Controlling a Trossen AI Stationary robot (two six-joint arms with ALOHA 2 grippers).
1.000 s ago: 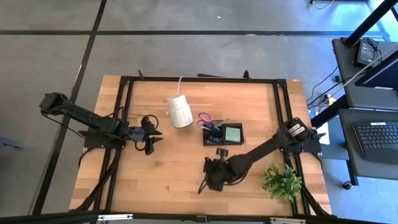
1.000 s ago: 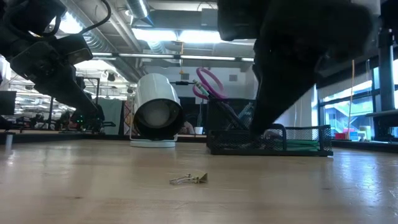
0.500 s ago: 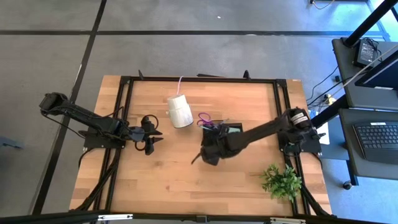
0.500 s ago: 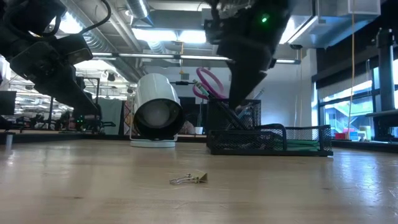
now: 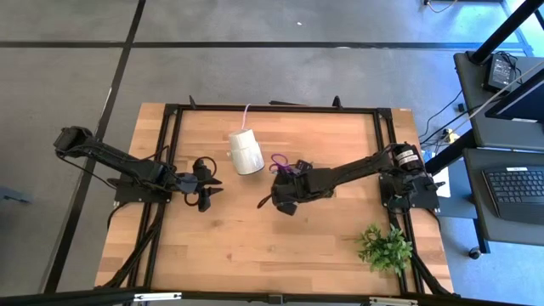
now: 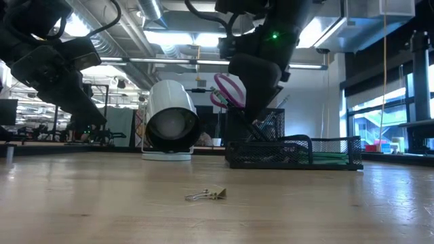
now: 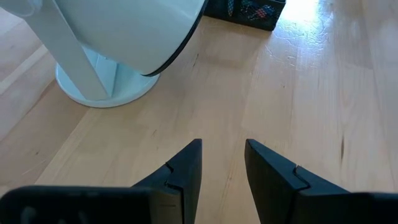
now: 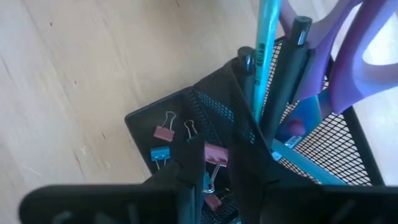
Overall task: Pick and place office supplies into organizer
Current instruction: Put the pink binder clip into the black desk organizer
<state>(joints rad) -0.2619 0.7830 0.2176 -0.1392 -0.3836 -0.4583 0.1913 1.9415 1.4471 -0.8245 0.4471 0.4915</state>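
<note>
A pink clip (image 8: 214,163) was pinched between the narrow fingers of the right gripper (image 8: 214,186), directly over the organizer (image 8: 186,112). Below it, in the organizer's low compartment, lay more clips, pink (image 8: 163,132) and blue (image 8: 160,154); just beyond the gripper, pens (image 8: 268,37) and purple scissors (image 8: 367,56) stood in the tall compartment. Another clip (image 6: 206,195) lay on the counter (image 5: 238,229), well apart. The left gripper (image 7: 222,163), part open and empty, hovered beside the white lamp (image 5: 246,151).
</note>
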